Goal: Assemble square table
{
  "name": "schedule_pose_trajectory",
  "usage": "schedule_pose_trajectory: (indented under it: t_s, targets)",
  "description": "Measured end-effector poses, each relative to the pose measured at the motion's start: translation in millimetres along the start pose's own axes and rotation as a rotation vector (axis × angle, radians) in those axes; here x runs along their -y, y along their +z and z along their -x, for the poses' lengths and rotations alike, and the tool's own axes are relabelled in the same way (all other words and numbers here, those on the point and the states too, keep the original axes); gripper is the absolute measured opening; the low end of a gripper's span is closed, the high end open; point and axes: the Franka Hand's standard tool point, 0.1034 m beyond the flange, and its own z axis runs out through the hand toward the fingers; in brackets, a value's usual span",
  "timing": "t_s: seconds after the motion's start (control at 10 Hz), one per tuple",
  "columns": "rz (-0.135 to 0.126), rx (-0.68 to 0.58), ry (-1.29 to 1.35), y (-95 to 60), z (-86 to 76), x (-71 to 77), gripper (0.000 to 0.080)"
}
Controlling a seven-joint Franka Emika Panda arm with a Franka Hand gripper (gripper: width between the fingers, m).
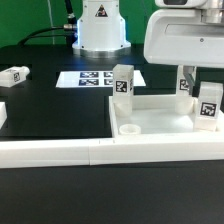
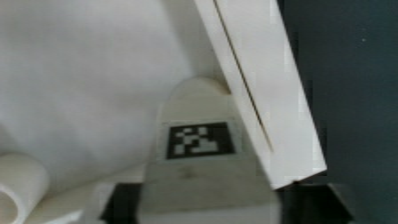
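Observation:
The square tabletop slab (image 1: 160, 122) lies flat at the exterior view's right, with an open corner socket (image 1: 128, 130) at its near left corner. Two tagged white legs stand upright on it (image 1: 122, 82) (image 1: 210, 104). My gripper (image 1: 186, 80) hangs over the near right corner with its fingers on either side of a third upright leg (image 1: 186, 88). In the wrist view this leg (image 2: 199, 140) fills the gap between the dark fingers (image 2: 121, 205) of my gripper (image 2: 217, 208), on the slab (image 2: 89, 80) beside its raised rim (image 2: 258, 90). A loose fourth leg (image 1: 12, 75) lies at the far left.
White border bars (image 1: 90, 152) run along the front, against the slab. The marker board (image 1: 95, 78) lies flat behind the slab, before the robot base (image 1: 98, 30). The open corner socket (image 2: 15, 190) shows at the edge of the wrist view.

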Motion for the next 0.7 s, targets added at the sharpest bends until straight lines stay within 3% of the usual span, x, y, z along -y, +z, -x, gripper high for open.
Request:
schedule_pose_trajectory:
  t_s: [0.1, 0.4, 0.7]
  targets:
    - [0.003, 0.002, 0.091, 0.5, -0.3, -2.0, 0.0289]
    - [0.004, 0.002, 0.256, 0.9, -0.3, -2.9, 0.0289]
    - [-0.004, 0.011, 0.587, 2.0, -1.9, -6.2, 0.0289]
